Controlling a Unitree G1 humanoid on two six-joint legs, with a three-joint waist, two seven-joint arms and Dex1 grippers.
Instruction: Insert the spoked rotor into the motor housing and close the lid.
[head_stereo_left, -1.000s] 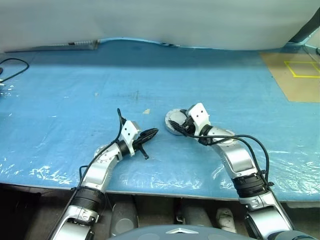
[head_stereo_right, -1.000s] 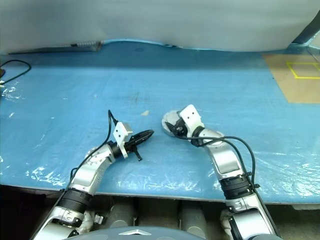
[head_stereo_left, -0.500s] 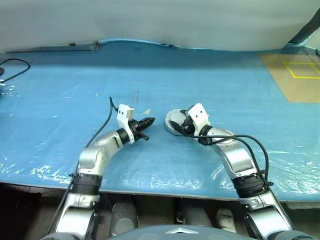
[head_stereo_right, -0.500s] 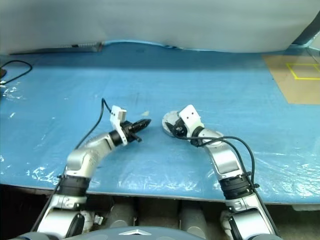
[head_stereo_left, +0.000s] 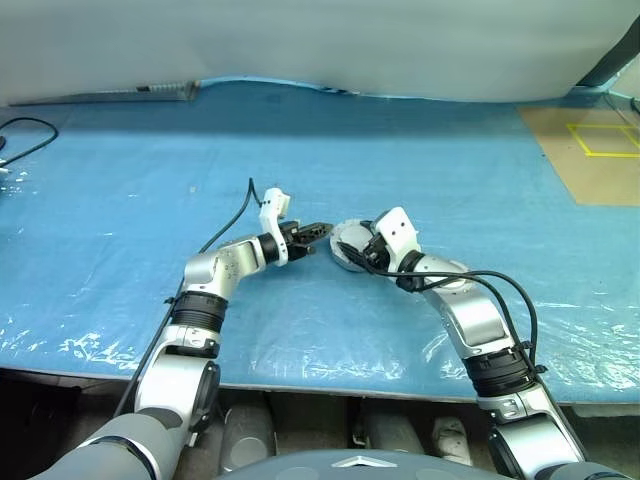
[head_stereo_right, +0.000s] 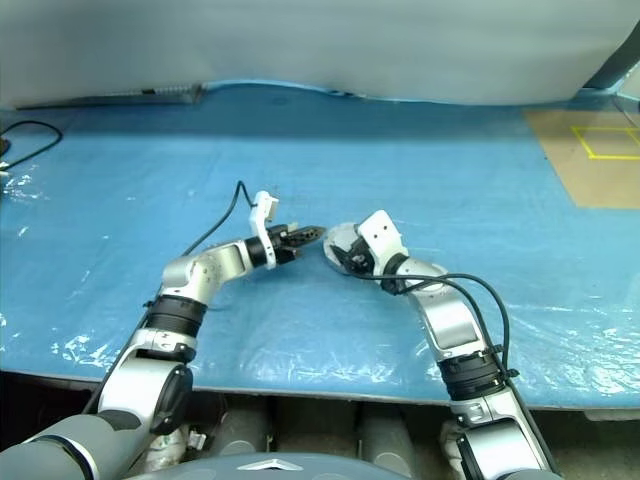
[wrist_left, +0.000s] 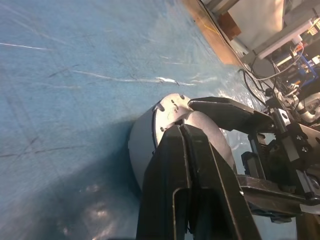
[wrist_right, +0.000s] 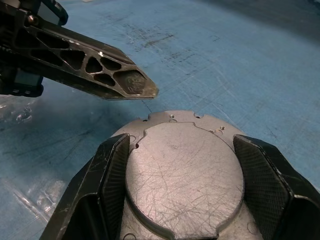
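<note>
- Motor housing (wrist_right: 180, 175): a grey metal puck with a flat scratched top plate, lying on the blue sheet (head_stereo_left: 150, 180) that covers the table, between my two grippers.
- Change from a second ago: my left gripper (head_stereo_left: 322, 230) hung above the sheet, well short of the housing; it has since lifted and swung toward it, so its tips now sit just beside the housing's near-left edge. The housing itself has not shifted.
- Right arm: unchanged over the same second, still bracketing the housing.
- Left fingers (wrist_left: 185, 165): pressed together, no gap between them and nothing held. In the right wrist view the tip hangs just off the housing's rim; I cannot tell whether it touches.
- Right gripper (wrist_right: 182, 180): its fingers (wrist_right: 112, 170) stand wide, one on each side of the housing and close against its wall, straddling it.
- Black cable (head_stereo_left: 25, 135): at the sheet's far-left edge, well apart from the housing.
</note>
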